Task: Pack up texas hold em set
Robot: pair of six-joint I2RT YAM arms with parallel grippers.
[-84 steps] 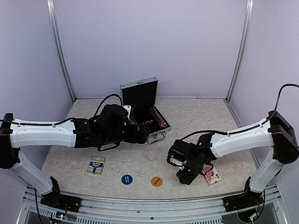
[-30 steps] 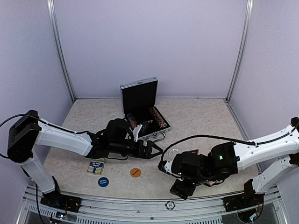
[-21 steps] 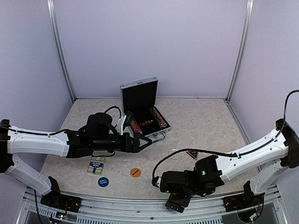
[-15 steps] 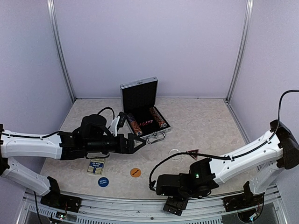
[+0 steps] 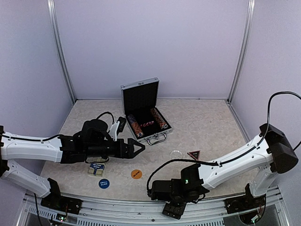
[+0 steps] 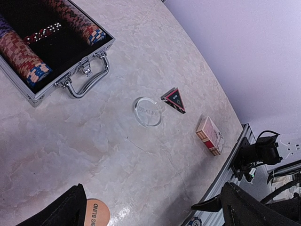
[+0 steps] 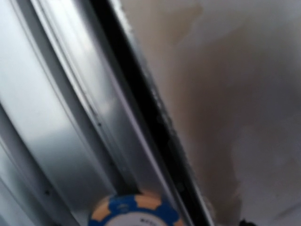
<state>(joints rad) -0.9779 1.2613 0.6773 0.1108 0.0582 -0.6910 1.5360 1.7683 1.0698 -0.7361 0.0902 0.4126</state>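
Observation:
The silver case (image 5: 154, 133) lies open with rows of striped chips (image 6: 22, 55) in its black lining. My left gripper (image 5: 139, 149) hovers open and empty in front of it, its fingers (image 6: 66, 212) wide apart above the orange disc (image 5: 136, 174). A blue disc (image 5: 104, 183), a clear disc (image 5: 176, 153), a dark triangle (image 5: 193, 154), a blue card deck (image 5: 96, 168) and a red deck (image 6: 209, 135) lie loose on the table. My right gripper (image 5: 171, 209) hangs over the front rail, right above a blue-and-orange chip (image 7: 136, 214). Its fingers are not visible.
The metal front rail (image 7: 70, 117) runs along the table's near edge, with a dark groove beside it. The case's handle (image 6: 87, 80) points toward the table's middle. The right arm (image 5: 225, 165) stretches low across the front right.
My right arm has swung left and down along the front rail, uncovering the clear disc and the triangle. My left gripper has drawn back from the case toward the near left.

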